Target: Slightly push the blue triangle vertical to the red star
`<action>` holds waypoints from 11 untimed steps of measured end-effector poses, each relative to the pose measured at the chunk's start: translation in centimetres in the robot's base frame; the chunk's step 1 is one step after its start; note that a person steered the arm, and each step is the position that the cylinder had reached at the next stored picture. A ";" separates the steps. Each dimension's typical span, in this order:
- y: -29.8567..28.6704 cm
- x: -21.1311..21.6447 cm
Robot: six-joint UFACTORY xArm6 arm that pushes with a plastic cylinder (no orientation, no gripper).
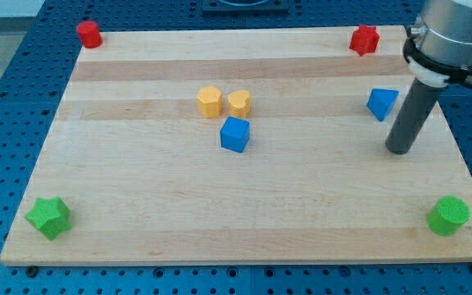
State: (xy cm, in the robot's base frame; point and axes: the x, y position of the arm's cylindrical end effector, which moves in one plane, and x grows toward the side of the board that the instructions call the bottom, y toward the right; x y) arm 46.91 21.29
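The blue triangle (381, 103) lies near the view's right edge of the wooden board. The red star (365, 39) sits at the board's top right corner, above the triangle and slightly to its left. My tip (399, 151) rests on the board just below and to the right of the blue triangle, a short gap away and not touching it. The dark rod rises from the tip up to the grey arm (451, 37) at the view's top right.
A blue cube (235, 134), a yellow hexagon (209, 102) and a yellow heart (238, 103) cluster near the middle. A red cylinder (88, 34) is at top left, a green star (49, 217) at bottom left, a green cylinder (449, 215) at bottom right.
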 end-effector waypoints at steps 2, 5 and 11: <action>0.0 -1.5; 0.0 -5.6; 0.5 -8.7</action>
